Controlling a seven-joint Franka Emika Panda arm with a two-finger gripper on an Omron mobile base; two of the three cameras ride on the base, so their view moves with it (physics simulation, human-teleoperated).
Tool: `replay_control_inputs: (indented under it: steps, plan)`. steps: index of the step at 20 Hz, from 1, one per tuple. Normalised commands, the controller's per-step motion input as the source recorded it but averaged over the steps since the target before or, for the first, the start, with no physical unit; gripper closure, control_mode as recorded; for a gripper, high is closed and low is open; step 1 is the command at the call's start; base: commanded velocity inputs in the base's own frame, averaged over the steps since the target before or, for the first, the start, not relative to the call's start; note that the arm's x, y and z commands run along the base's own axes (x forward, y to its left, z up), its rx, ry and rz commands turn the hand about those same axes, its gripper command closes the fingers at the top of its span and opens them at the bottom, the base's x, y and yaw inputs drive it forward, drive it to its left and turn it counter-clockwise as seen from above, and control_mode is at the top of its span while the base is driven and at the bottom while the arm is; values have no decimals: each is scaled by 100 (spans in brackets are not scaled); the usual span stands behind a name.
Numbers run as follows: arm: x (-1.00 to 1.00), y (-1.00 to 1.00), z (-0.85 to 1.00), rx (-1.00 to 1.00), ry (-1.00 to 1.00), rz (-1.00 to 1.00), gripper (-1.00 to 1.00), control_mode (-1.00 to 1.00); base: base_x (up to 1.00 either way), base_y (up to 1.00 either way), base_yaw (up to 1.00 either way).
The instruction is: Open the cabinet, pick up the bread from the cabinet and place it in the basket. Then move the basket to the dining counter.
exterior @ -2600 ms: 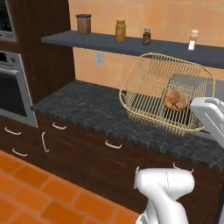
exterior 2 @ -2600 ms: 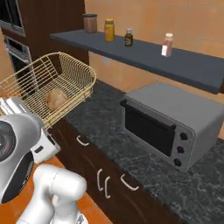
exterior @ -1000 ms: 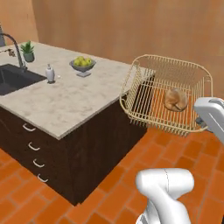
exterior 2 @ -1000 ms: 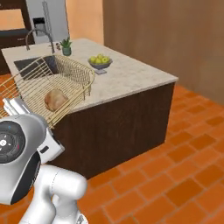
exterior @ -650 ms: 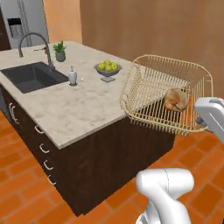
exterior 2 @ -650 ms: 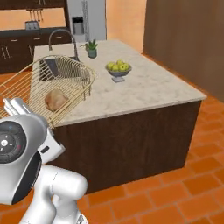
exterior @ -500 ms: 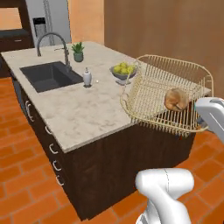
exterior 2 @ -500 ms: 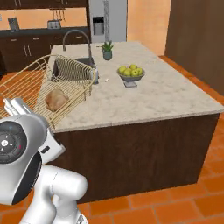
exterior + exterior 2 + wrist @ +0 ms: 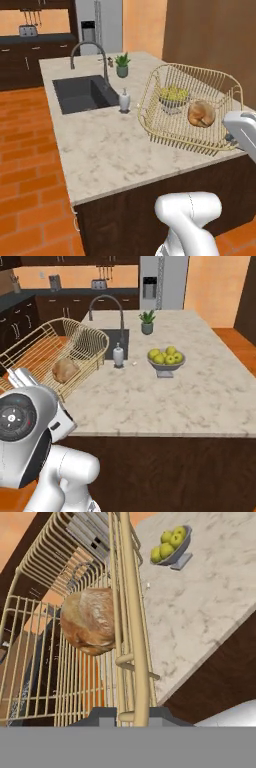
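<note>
The gripper (image 9: 131,712) is clamped on the rim wire of the basket (image 9: 165,120), its two dark fingertips pinching the golden bar from either side in the hand view. The basket hangs tilted in the air above the edge of the dining counter (image 9: 105,150), clear of the top as far as the base views show. Inside it lies the bread (image 9: 201,113), a round tan-brown roll with a floury crust, resting against the lower mesh wall. The basket is thin golden wire with flared sides. The counter is pale beige marble-look stone on a dark wood base. On it stand a grey bowl (image 9: 165,367) of yellow-green apples (image 9: 165,356), a small white soap dispenser (image 9: 118,354), a potted plant (image 9: 147,322), and a dark sink (image 9: 85,93) with a curved silver faucet (image 9: 90,55).
</note>
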Motion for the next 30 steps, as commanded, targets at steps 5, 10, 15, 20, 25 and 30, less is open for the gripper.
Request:
replay_control_inputs:
  steps: [5,10,15,20,25,30]
  plan:
    - [0,0,0,0,0,0,100,100,87,-41,26]
    - [0,0,0,0,0,0,100,100,54,-50,43]
    - [0,0,0,0,0,0,100,100,58,-45,44]
    - [78,-42,-19,0,11,18,100,-100,16,-6,7]
    - [100,-69,-58,0,22,19,100,-100,0,0,0]
    - [100,-30,-95,-2,13,7,100,-100,0,0,0]
